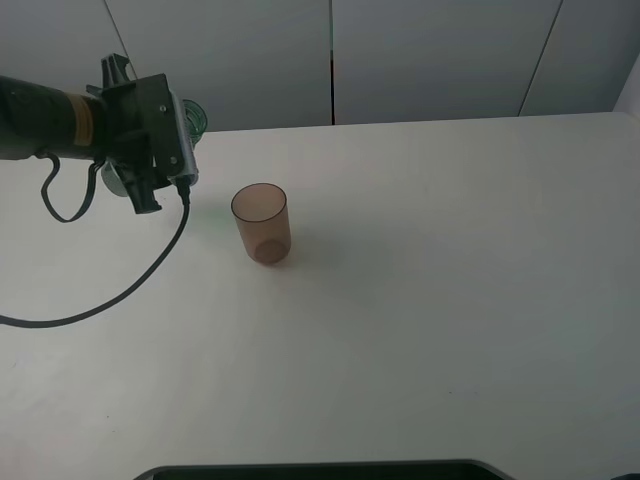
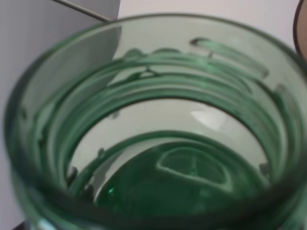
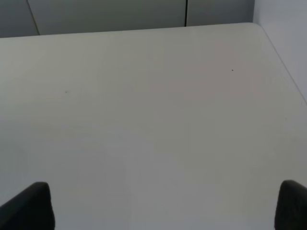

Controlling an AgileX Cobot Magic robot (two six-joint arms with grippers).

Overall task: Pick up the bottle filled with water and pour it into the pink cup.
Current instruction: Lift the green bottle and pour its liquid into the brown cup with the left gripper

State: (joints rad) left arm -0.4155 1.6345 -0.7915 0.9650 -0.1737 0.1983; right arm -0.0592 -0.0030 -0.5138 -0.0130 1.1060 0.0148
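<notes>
The pink cup (image 1: 262, 223) stands upright on the white table (image 1: 430, 300), left of the middle. Up and to its left, my left gripper (image 1: 160, 150) is shut on the green-tinted bottle (image 1: 192, 118). Only a sliver of that bottle shows past the wrist in the high view. In the left wrist view the bottle's open threaded neck (image 2: 158, 120) fills the frame, with the cup's rim (image 2: 303, 28) at the edge. My right gripper (image 3: 163, 206) is open over bare table, its two fingertips (image 3: 29, 206) far apart with nothing between them.
A black cable (image 1: 120, 295) hangs from the left arm and trails over the table's left side. A dark edge (image 1: 320, 470) runs along the near side. Grey wall panels (image 1: 430, 50) stand behind the table's far edge.
</notes>
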